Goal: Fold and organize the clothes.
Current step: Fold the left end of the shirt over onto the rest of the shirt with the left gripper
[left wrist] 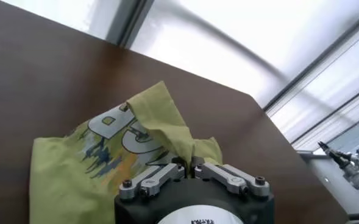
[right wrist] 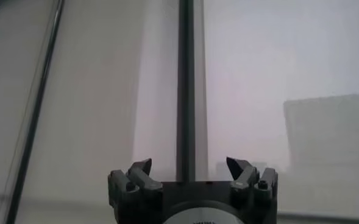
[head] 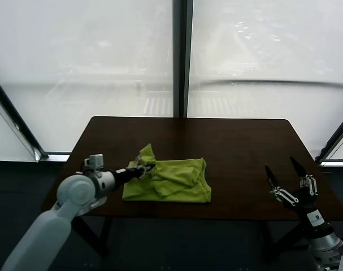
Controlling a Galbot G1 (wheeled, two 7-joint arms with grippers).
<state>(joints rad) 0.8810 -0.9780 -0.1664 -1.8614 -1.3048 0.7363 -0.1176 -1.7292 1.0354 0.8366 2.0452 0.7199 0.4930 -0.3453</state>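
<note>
The lime-green T-shirt (head: 171, 180) lies partly folded on the dark brown table (head: 239, 147), near its front left. My left gripper (head: 144, 167) is shut on a fold of the shirt's left edge and lifts that corner a little into a peak. In the left wrist view the pinched cloth (left wrist: 167, 131) rises between the shut fingers (left wrist: 161, 175), and the white printed graphic (left wrist: 115, 131) shows beyond it. My right gripper (head: 284, 172) is open and empty, held off the table's front right corner, pointing up.
The table's front edge (head: 216, 216) runs just below the shirt. Large windows with a dark central mullion (head: 180, 56) stand behind the table. The right wrist view shows only the window and mullion (right wrist: 186, 79).
</note>
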